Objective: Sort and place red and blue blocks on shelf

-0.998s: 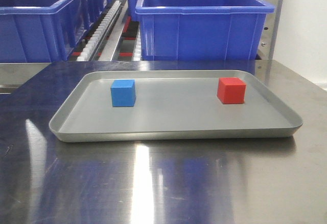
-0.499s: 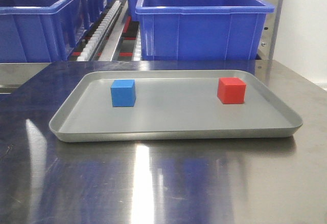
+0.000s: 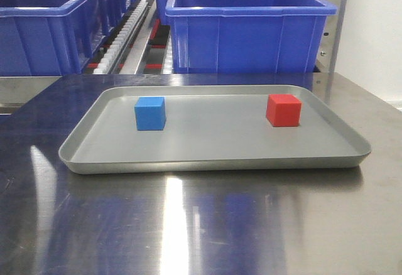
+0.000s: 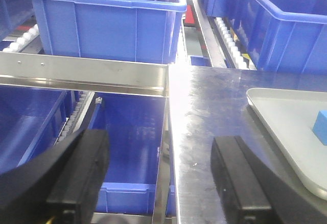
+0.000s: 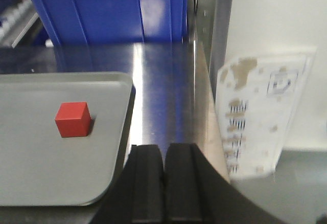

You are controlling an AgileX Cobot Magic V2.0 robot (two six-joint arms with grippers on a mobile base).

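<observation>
Sitting in the grey tray (image 3: 213, 157) are both blocks, each flat on its floor and well apart from the other. The blue block (image 3: 150, 113) is in the left part and the red block (image 3: 283, 110) is in the right part. The tray lies on the steel worktop (image 3: 188, 225). Behind the worktop stands the shelf (image 3: 122, 36) with its rows of white rollers, and it carries big blue bins (image 3: 248, 30).

In the left wrist view, the left hand (image 4: 161, 172) has its two black fingers wide apart with nothing between them. It hangs over the left edge of the worktop, and a small part of the blue block shows far at the right.

In the right wrist view, the right hand (image 5: 164, 183) has its fingers pressed together and holds nothing. It is over the worktop, just beside the near right corner of the tray. The red block lies ahead of it, to the left.
</observation>
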